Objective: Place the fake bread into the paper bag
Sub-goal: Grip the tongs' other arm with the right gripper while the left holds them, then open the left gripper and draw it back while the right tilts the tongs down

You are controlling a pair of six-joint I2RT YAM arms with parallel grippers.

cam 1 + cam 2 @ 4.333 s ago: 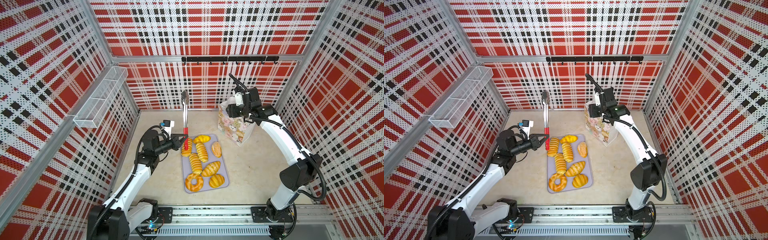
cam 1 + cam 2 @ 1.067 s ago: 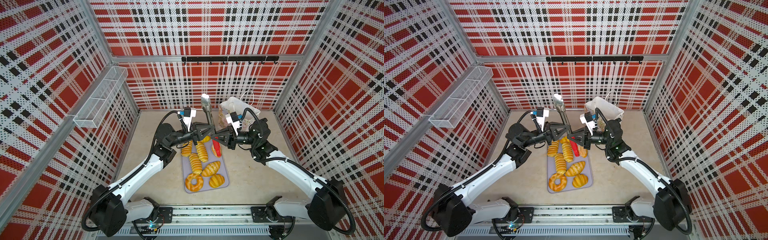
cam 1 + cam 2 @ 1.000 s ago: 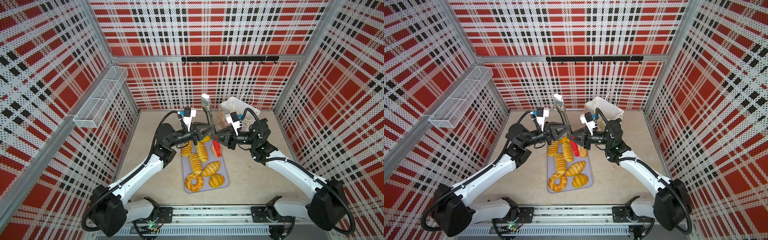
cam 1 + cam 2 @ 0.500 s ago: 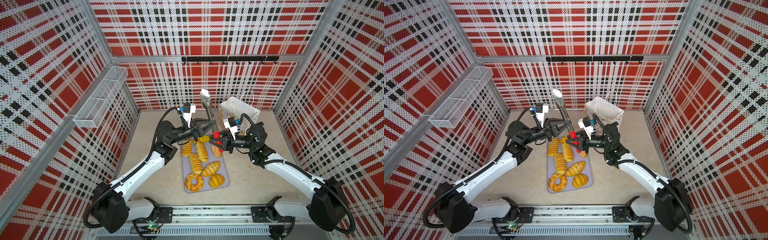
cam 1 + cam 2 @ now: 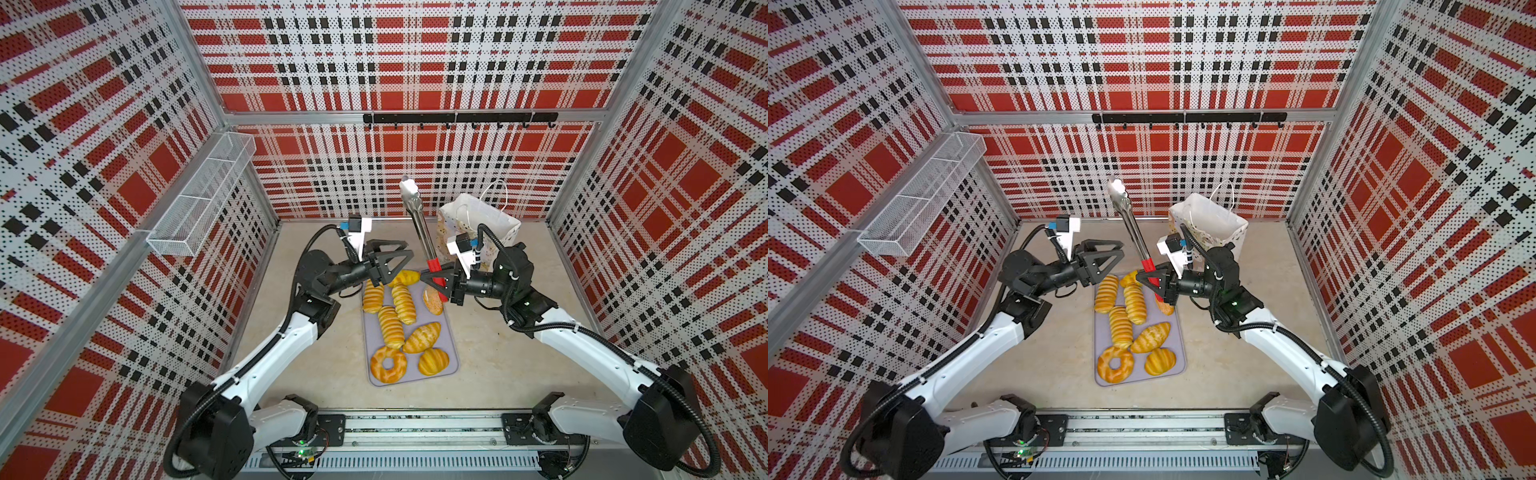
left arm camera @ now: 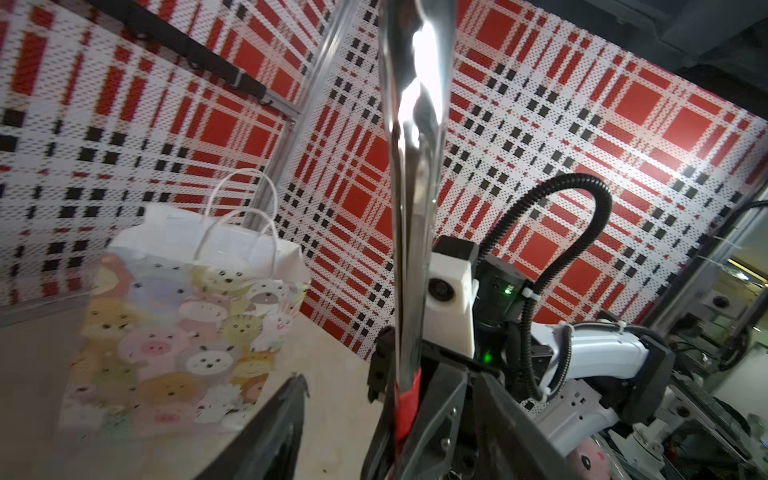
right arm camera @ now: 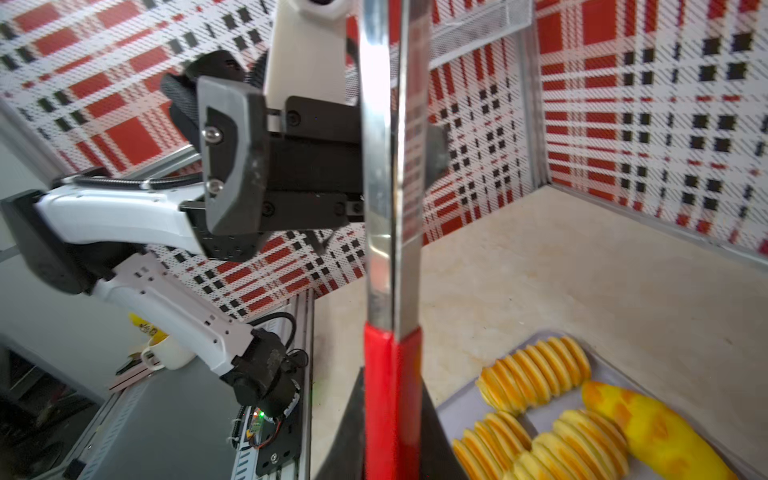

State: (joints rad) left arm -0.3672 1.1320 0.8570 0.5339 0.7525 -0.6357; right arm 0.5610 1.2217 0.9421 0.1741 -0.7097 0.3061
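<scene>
Right wrist view shows the tongs (image 7: 384, 208) upright with their two arms together, and the red end is clamped in the right gripper (image 5: 434, 279). The left gripper (image 5: 398, 259) stands open just beside them and holds nothing. All the bread (image 5: 390, 328) lies on the tray (image 5: 452, 361), and the bag (image 5: 478, 216) stands behind with its mouth up. Held so low, the long tongs may tilt or slip when they are swung down. If the arms stay together, they cannot take any bread.
</scene>
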